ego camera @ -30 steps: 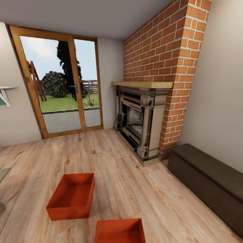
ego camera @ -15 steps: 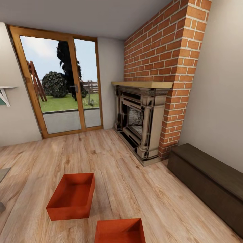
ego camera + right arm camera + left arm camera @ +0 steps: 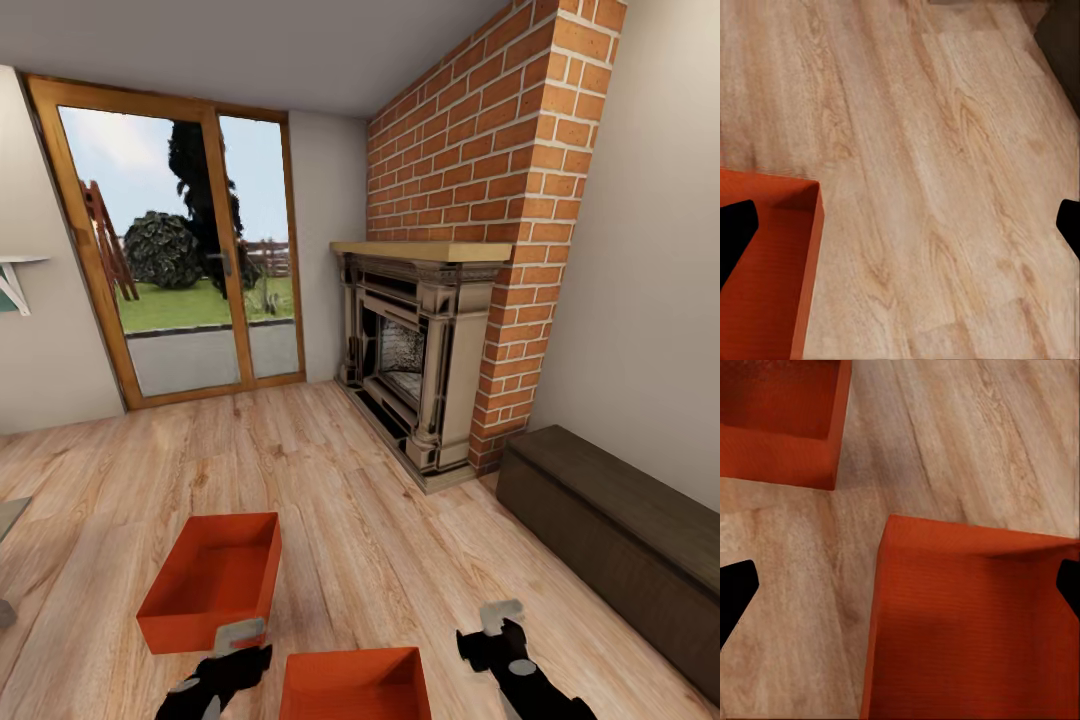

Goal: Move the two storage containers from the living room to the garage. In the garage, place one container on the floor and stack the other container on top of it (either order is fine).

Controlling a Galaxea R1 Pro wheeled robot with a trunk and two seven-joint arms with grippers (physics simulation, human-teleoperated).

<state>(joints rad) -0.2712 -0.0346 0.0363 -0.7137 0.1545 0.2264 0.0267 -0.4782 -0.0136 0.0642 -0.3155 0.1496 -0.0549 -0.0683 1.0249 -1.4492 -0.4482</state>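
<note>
Two red-orange storage containers sit open side up on the living room's wood-plank boards. The farther container [image 3: 215, 580] [image 3: 780, 420] lies left of centre. The nearer container [image 3: 355, 685] [image 3: 975, 630] [image 3: 765, 262] is cut off by the head view's lower edge. My left gripper [image 3: 240, 645] [image 3: 900, 589] hangs open above the nearer container's left wall, between the two bins. My right gripper [image 3: 495, 630] [image 3: 900, 229] is open over bare boards just right of that container. Neither gripper holds anything.
A brick fireplace [image 3: 410, 370] stands ahead on the right, and a dark brown long chest [image 3: 620, 530] lies along the right wall. A glazed patio door [image 3: 180, 260] is at the back left. Open wood flooring [image 3: 350, 480] stretches beyond the bins.
Both grippers have risen into the head view from its lower edge, one on each side of the nearer container. The containers and the room have not shifted.
</note>
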